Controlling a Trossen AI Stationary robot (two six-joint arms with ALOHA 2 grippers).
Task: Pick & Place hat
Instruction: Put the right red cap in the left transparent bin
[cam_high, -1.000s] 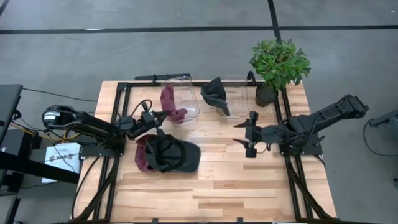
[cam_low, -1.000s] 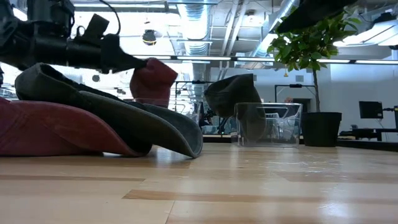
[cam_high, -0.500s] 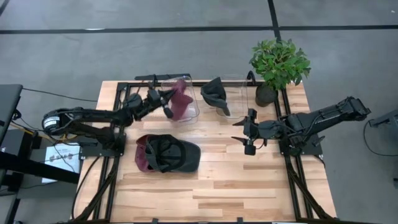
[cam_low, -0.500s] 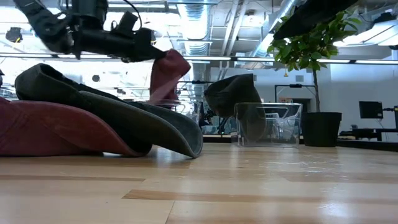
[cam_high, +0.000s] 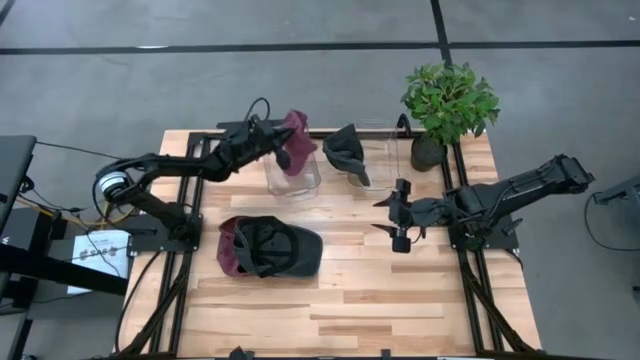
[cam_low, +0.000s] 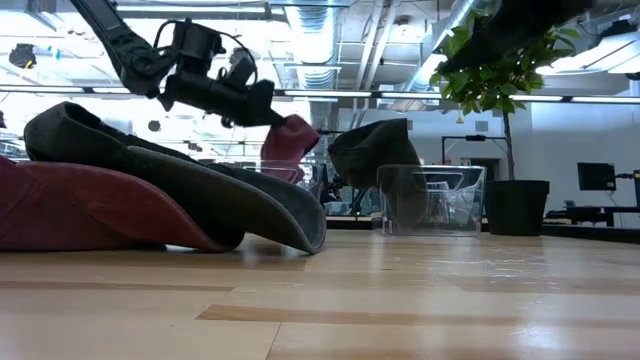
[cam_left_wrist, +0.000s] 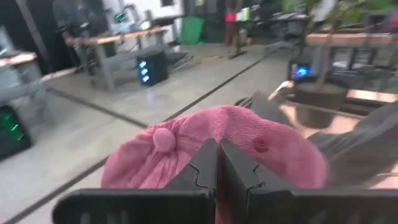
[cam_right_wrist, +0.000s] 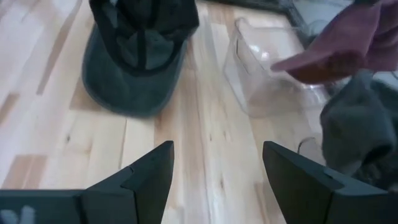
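Note:
A maroon hat (cam_high: 294, 138) hangs in the air over the left clear bin (cam_high: 300, 178) at the table's far side, with my left gripper (cam_high: 277, 149) shut on it; the low view shows the hat (cam_low: 290, 143) below the fingertips. A dark hat (cam_high: 283, 247) lies upside down on another maroon hat (cam_high: 229, 250) at the table's middle left. One more dark hat (cam_high: 347, 153) sticks out of the right clear bin (cam_high: 385, 152). My right gripper (cam_high: 394, 216) hovers open right of centre, with nothing between its fingers. My left gripper pinches the maroon hat's crown cloth (cam_left_wrist: 214, 132) between its two shut fingers (cam_left_wrist: 202, 168), close to the top button (cam_left_wrist: 163, 138). The fingers lie about level and come from the table's left. The hat hangs from the fingertips, clear of the bin and the table.
A potted plant (cam_high: 448, 100) stands at the far right corner. Black rails (cam_high: 470, 270) run along the table's left and right sides. Bare wood (cam_high: 380, 300) lies in the near half of the table.
My left gripper has swung toward the table's far edge and to the right, rising a little, and has carried the maroon hat from beside the left bin's near side to a place above that bin. It has stayed shut on the hat.

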